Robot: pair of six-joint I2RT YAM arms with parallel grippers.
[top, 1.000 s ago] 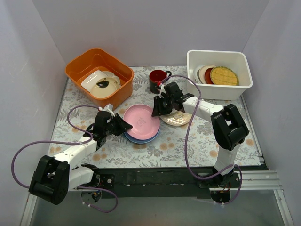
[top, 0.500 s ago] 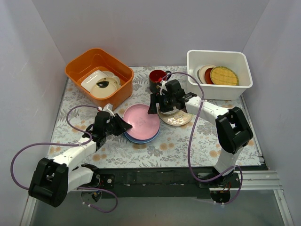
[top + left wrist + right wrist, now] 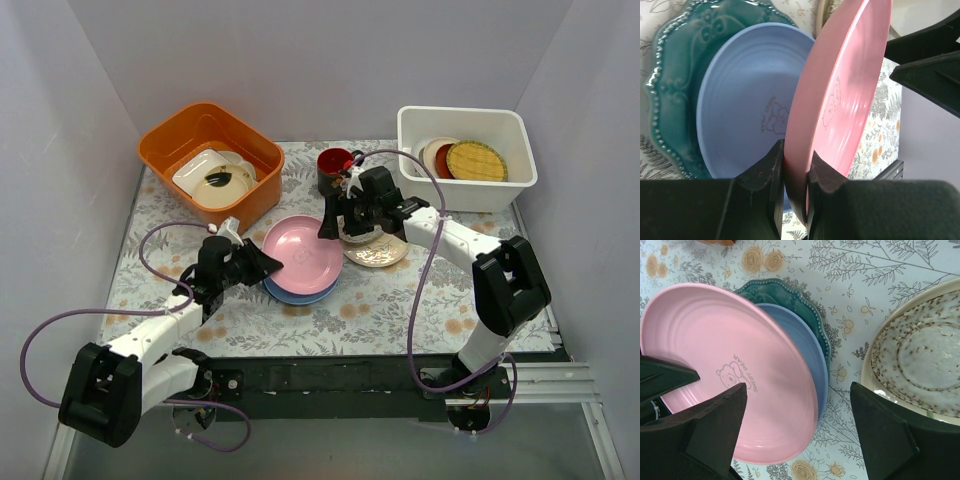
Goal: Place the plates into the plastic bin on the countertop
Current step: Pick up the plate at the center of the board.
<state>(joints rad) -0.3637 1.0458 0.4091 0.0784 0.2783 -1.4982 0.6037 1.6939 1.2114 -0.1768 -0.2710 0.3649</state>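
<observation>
My left gripper (image 3: pixel 262 266) is shut on the near-left rim of a pink plate (image 3: pixel 302 254) and holds it tilted above a blue plate (image 3: pixel 300 294) stacked on a teal plate (image 3: pixel 670 75). In the left wrist view the jaws (image 3: pixel 796 165) pinch the pink rim (image 3: pixel 840 100) over the blue plate (image 3: pixel 745 110). My right gripper (image 3: pixel 335 220) is open and empty above the pink plate's right edge (image 3: pixel 725 380), between it and a speckled cream plate (image 3: pixel 920 355). The white plastic bin (image 3: pixel 465 192) at the back right holds a yellow woven plate (image 3: pixel 476 160) and white and red-brown plates (image 3: pixel 436 156).
An orange tub (image 3: pixel 165 140) with white dishes stands at the back left. A dark red-rimmed mug (image 3: pixel 333 168) stands just behind my right gripper. The speckled plate (image 3: pixel 380 254) lies on the fern-print cloth (image 3: pixel 420 310) right of the stack.
My right gripper has risen off the pink plate's right rim and shifted slightly back, its elbow swinging right. My left gripper still holds the pink plate, tilted a little more.
</observation>
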